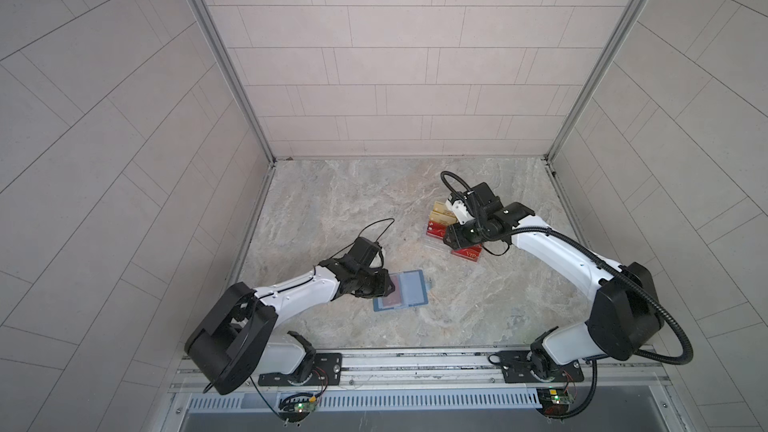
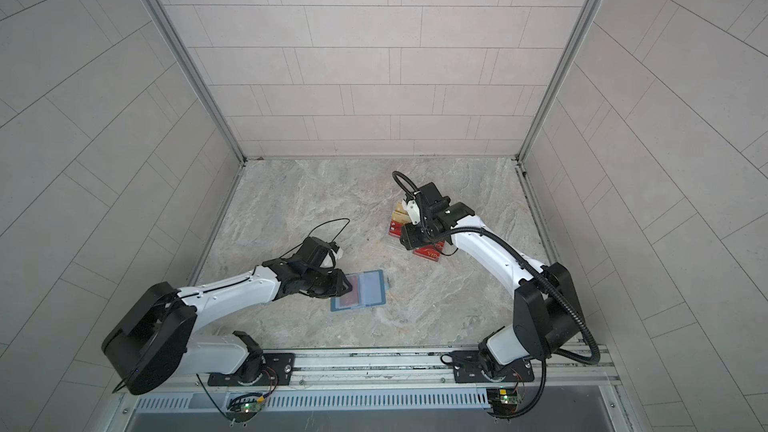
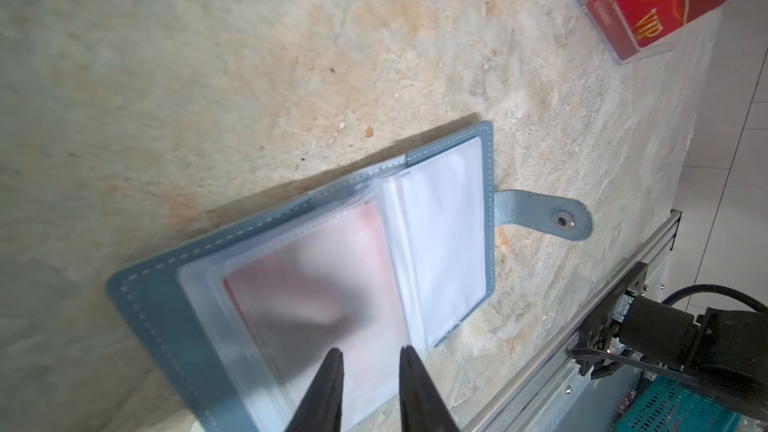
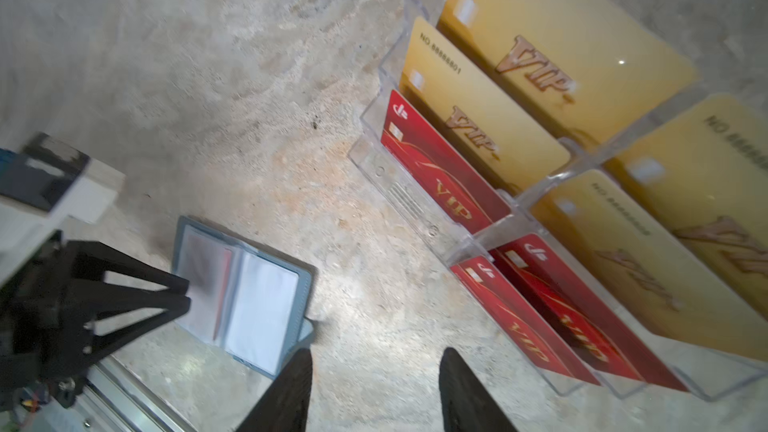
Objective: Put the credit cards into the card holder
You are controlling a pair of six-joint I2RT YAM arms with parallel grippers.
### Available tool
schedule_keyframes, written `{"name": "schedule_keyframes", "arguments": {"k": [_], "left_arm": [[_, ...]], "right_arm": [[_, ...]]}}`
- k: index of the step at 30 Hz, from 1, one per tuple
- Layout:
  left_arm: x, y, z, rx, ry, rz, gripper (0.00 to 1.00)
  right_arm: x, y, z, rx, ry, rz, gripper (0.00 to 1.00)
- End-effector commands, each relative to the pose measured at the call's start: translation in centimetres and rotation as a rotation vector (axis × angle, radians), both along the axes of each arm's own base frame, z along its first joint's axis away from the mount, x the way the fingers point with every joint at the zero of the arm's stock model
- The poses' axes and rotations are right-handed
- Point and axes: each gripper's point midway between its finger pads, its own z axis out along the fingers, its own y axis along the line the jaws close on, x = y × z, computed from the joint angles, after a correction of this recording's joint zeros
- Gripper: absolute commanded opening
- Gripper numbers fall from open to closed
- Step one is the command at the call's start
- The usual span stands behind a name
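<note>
arms (image 1: 291, 293): white shells, black joints | cables (image 1: 690, 349): black corrugated hose | fingers (image 3: 328, 388): black, tapered

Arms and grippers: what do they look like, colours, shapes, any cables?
Both arms have white shells and black joints. The left arm has a thin black wire loop; the right arm has a thick ribbed black hose. The left gripper and right gripper are black, with fingers tapering to points.
</note>
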Motion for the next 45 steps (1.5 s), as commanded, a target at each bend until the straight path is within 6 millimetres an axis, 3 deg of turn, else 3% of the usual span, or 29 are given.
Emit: {"name": "schedule_keyframes", "arguments": {"k": [1,9,19,32,45], "left_arm": [[0.7,-0.1,2.3,-0.010,-0.051,-0.040,0.31],[2.0,0.4,4.0,-0.063,-0.074,-0.017,0.31],[2.2,0.9,4.0,-0.081,-0.070,-0.002,0.31],[2.2,1.0,3.9,-0.078,-0.056,-0.003,0.31],[2.1,1.0,3.7,-0.081,-0.037,0.001,0.32]], "right_arm": [[-1.1,-2.4,-2.0,-0.197,0.081,0.147,0.52],[0.5,-4.1,-3.9,-0.343,0.124,0.232,0.51],[1.8,-4.9,-5.4,-0.396,0.150,0.279,0.47],[1.7,-5.2,-7.7,-0.433,0.192,0.318,0.39],[1.6,-5.2,-8.3,-0.452,0.188,0.333,0.37]]}}
